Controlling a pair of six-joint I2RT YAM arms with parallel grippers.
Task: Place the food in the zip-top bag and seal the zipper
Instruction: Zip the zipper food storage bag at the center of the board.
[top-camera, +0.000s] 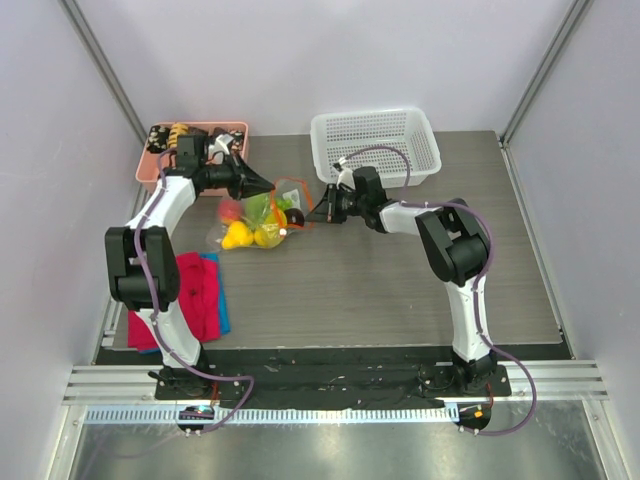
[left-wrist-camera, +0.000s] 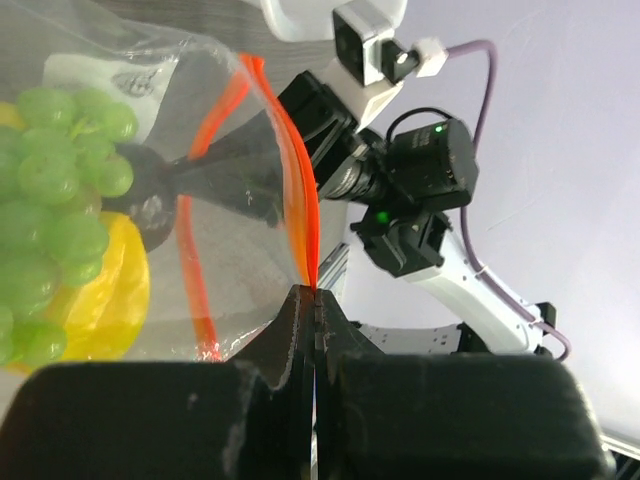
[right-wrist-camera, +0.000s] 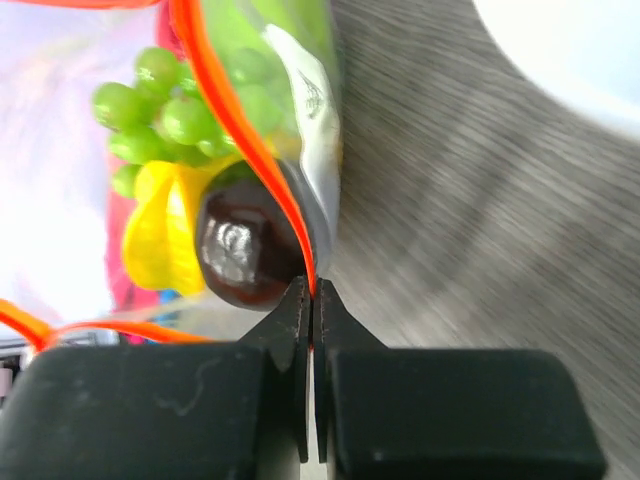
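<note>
So the right gripper (right-wrist-camera: 312, 300), low-centre in its wrist view, is pinched tight on the thin orange-red zipper strip (right-wrist-camera: 250, 150). The left gripper (left-wrist-camera: 315, 305) pinches the other end likewise. The crinkly clear plastic bag (top-camera: 255, 225), centre-left from above, holds green grapes (right-wrist-camera: 160, 115), yellow lemon (right-wrist-camera: 160, 235) and dark plum (right-wrist-camera: 245, 250). I'd hold the strip taut and slide one pinch along. How much is sealed? Can't tell.

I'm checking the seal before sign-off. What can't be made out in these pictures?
Top view: the zipper is too small; left hand and right hand cover its ends.
Left wrist: the bag runs off the left edge, cutting off grapes and a lemon.
Right wrist: glare washes out the bag's left side; the plum hides what lies behind.
Top view: left arm covers part of the pink bin.
</note>
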